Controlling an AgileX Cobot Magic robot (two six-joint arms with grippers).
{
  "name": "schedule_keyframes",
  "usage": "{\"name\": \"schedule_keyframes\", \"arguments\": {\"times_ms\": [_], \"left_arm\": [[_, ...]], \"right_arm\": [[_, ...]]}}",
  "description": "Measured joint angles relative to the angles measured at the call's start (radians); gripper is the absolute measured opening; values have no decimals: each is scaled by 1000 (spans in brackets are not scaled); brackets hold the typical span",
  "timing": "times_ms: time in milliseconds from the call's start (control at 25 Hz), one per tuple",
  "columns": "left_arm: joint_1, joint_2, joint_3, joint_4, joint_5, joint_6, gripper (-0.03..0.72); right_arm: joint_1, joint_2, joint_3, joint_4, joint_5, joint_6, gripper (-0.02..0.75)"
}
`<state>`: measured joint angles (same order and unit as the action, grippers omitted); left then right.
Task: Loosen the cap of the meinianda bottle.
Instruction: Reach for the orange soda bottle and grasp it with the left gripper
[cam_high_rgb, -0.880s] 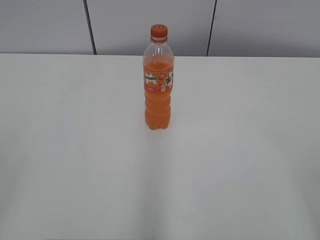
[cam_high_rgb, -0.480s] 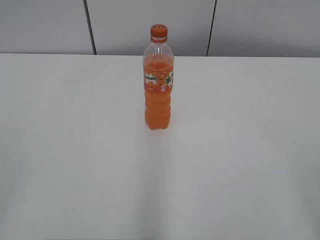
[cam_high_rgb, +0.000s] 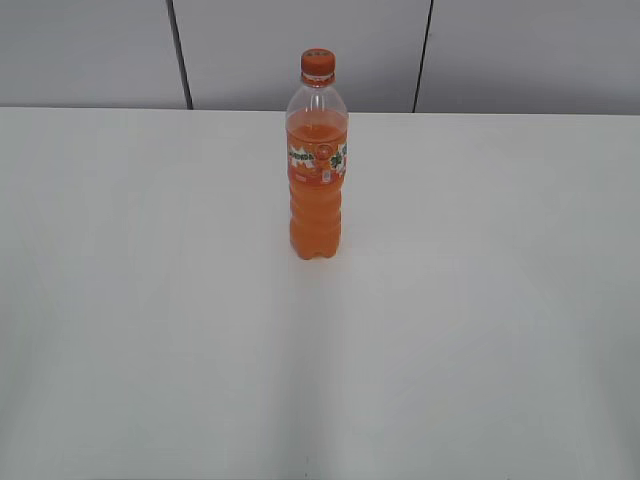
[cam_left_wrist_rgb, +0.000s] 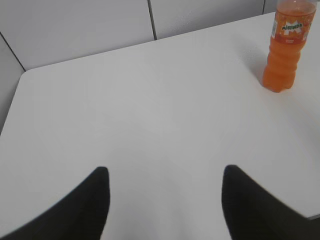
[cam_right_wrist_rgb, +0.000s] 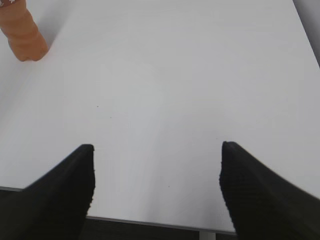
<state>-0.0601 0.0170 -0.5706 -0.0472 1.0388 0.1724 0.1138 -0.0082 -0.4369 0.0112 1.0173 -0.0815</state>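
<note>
Bottle: the meinianda bottle (cam_high_rgb: 317, 160) stands straight up on the white table (cam_high_rgb: 480, 330), toward the far side and about in the middle from left to right.
Cap: the cap (cam_high_rgb: 318, 63) sits on top of the bottle. Nothing is touching it.
What changed: nothing in the outside view. The bottle is in the same spot as a moment ago, and no arm has come into that view.
Left fingers: the left gripper (cam_left_wrist_rgb: 165, 187) is partly open and holds nothing. It is near the front edge of the table, well apart from the bottle (cam_left_wrist_rgb: 286, 47), which is far off to its right.
Right fingers: the right gripper (cam_right_wrist_rgb: 157, 165) is wide open and empty. The bottle (cam_right_wrist_rgb: 22, 32) is far off to its left.
What it means: the job looks like it has not started yet. I think one arm must first reach the bottle to hold it, then the other can twist the cap.
</note>
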Motion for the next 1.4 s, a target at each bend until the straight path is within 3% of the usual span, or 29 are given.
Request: {"name": "schedule_keyframes", "arguments": {"times_ms": [800, 1160, 1400], "left_arm": [[0, 0, -3, -21, -13, 0, 436], [0, 0, -10, -35, -196, 0, 436], [0, 28, 51, -35, -397, 0, 436]], "right_arm": [[0, 0, 0, 0, 0, 0, 582], [0, 0, 0, 0, 0, 0, 582], [0, 0, 0, 0, 0, 0, 582]]}}
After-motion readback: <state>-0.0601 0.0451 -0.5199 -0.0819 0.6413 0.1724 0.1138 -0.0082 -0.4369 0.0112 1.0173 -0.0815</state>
